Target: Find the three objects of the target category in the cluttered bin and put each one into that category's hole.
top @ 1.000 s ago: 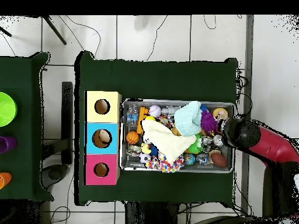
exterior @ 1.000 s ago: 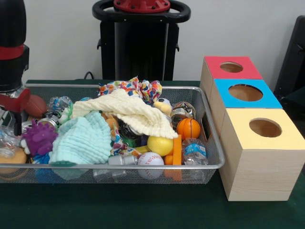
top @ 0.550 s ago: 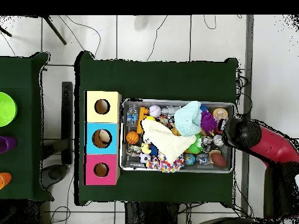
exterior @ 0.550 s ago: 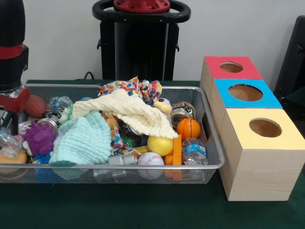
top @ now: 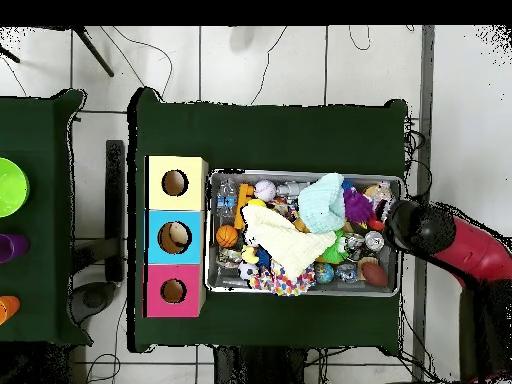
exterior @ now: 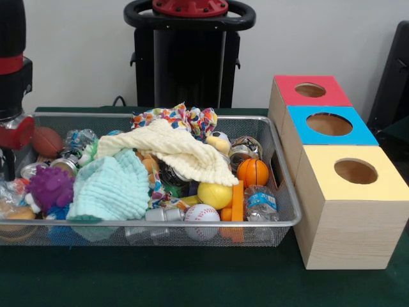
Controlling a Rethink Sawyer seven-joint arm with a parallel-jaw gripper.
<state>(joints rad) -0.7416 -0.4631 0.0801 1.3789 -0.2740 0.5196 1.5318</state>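
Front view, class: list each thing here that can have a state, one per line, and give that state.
Wire bin: full, heaped with clutter.
Cream cloth: spread loose on top of the pile.
Mint cloth: crumpled, lying on the clutter.
Water bottle: lying down against the bin's wall.
Red box, blue box, yellow box: holes uncovered.
Pincer: at the bin's end, fingers unclear.

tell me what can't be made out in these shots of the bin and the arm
- Gripper: the front view cuts it off at the left edge; overhead, the arm covers it, so open or shut is unclear.
- Items under the cream cloth and the mint cloth: hidden in both views.
- Inside the yellow box and the red box: holes show only shadow.
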